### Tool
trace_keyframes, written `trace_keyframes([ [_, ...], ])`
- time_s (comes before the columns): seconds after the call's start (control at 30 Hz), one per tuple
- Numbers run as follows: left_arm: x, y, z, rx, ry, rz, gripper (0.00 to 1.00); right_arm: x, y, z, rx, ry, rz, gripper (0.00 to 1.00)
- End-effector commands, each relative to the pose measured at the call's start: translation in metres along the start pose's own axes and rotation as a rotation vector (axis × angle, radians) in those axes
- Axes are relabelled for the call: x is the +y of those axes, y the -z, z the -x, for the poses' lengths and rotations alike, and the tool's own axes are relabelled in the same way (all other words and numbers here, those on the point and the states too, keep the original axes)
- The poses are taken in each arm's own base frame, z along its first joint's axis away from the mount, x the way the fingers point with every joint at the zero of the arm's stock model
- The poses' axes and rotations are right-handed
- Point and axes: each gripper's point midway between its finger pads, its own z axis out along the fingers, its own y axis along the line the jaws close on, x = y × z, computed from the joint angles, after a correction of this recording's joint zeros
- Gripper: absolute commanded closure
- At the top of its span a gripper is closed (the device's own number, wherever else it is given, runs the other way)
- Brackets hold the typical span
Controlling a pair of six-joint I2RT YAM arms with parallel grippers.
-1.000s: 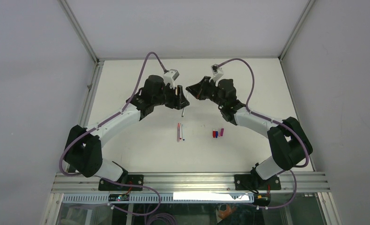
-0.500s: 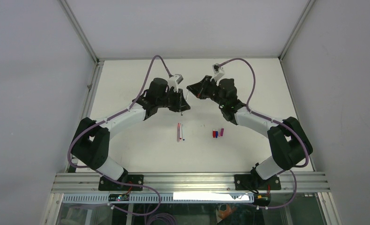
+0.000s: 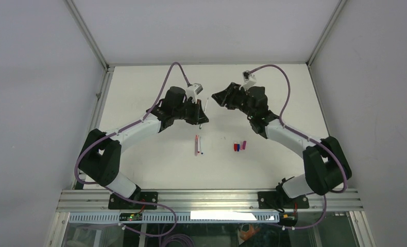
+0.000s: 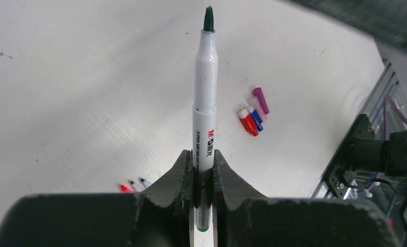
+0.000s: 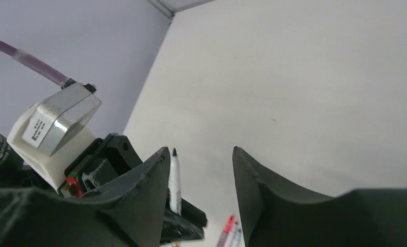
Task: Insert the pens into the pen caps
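My left gripper is shut on a white pen with a green tip, which sticks straight out past the fingers. From above, that gripper and its pen hover over the table's far middle. My right gripper is open and holds nothing, and the held pen shows just beside its left finger. In the top view, the right gripper faces the left one, a short gap apart. Other pens lie on the table. The pen caps, red, blue and magenta, lie in a cluster.
The white table has a metal rail along its near edge and frame posts at the far corners. The loose pens' tips show low in the left wrist view, and the same pens in the right wrist view.
The left gripper has shut on the pen. The right gripper has opened, let the pen go and drawn back to the right.
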Motion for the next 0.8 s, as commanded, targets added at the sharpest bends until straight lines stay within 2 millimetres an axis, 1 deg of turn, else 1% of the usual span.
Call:
trace_keyframes([
  [0.0, 0.017, 0.002, -0.004, 0.024, -0.055, 0.068, 1.0, -0.01, 0.048, 0.036, -0.1, 0.121, -0.148, 0.48],
  [0.03, 0.02, 0.003, -0.008, 0.039, -0.059, 0.081, 1.0, -0.028, 0.062, 0.029, -0.068, 0.134, -0.248, 0.46],
  [0.07, 0.022, 0.004, -0.01, 0.047, -0.065, 0.091, 1.0, -0.043, 0.075, 0.028, -0.055, 0.149, -0.346, 0.46],
  [0.1, 0.025, 0.005, -0.013, 0.057, -0.072, 0.104, 1.0, -0.06, 0.093, 0.019, -0.001, 0.163, -0.456, 0.46],
  [0.13, 0.026, 0.006, -0.014, 0.06, -0.076, 0.111, 1.0, -0.067, 0.102, 0.014, 0.032, 0.168, -0.505, 0.46],
  [0.2, 0.03, 0.007, -0.017, 0.071, -0.09, 0.127, 1.0, -0.084, 0.123, -0.004, 0.135, 0.163, -0.618, 0.47],
  [0.23, 0.031, 0.006, -0.019, 0.077, -0.103, 0.133, 1.0, -0.089, 0.131, -0.012, 0.182, 0.152, -0.659, 0.47],
  [0.3, 0.032, 0.005, -0.021, 0.09, -0.137, 0.155, 1.0, -0.1, 0.145, -0.029, 0.267, 0.12, -0.736, 0.47],
  [0.4, 0.031, 0.004, -0.023, 0.103, -0.156, 0.167, 1.0, -0.11, 0.162, -0.047, 0.364, 0.08, -0.83, 0.47],
  [0.53, 0.03, 0.005, -0.027, 0.11, -0.17, 0.176, 1.0, -0.122, 0.168, -0.054, 0.45, 0.083, -0.93, 0.49],
  [0.57, 0.03, 0.006, -0.027, 0.111, -0.174, 0.181, 1.0, -0.123, 0.168, -0.053, 0.462, 0.086, -0.948, 0.5],
  [0.77, 0.032, 0.012, -0.025, 0.104, -0.189, 0.207, 1.0, -0.136, 0.164, -0.07, 0.548, 0.062, -1.004, 0.56],
])
